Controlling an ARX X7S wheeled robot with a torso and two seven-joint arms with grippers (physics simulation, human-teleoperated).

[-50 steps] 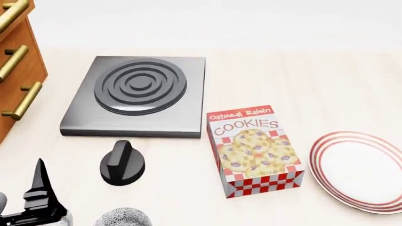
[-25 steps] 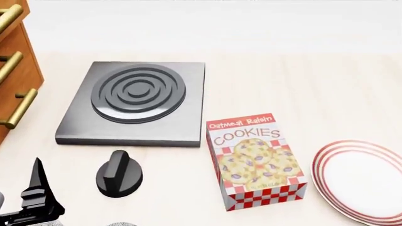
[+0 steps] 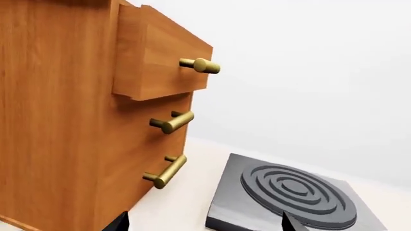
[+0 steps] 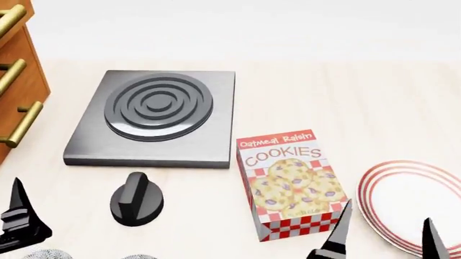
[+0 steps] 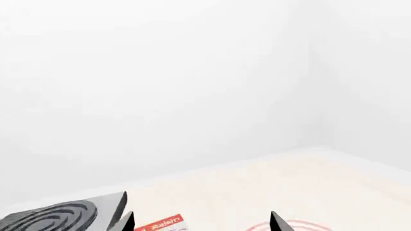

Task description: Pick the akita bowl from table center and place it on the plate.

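Two thin slivers of grey-speckled akita bowl rim show at the head view's bottom edge, one point(image 4: 47, 254) beside my left gripper and one point(image 4: 137, 257) below the black knob; I cannot tell which is the task's. The plate point(image 4: 407, 202), white with red rings, lies at the right, cut by the frame edge. My right gripper point(image 4: 385, 216) hovers open over the plate's near left side, nothing between its fingers. Only one finger point(image 4: 18, 216) of my left gripper shows at the bottom left. In the left wrist view the left gripper point(image 3: 204, 222) is open and empty.
A dark hob plate point(image 4: 155, 116) sits at the back left, a black knob point(image 4: 137, 199) in front of it. A cookies box point(image 4: 292, 181) lies flat between the knob and the plate. A wooden drawer unit point(image 3: 64, 120) with brass handles borders the left.
The right gripper's fingers have come into the head view at the bottom right. The left gripper has shifted left. The view tilted, pushing the speckled bowl down to the frame's edge.
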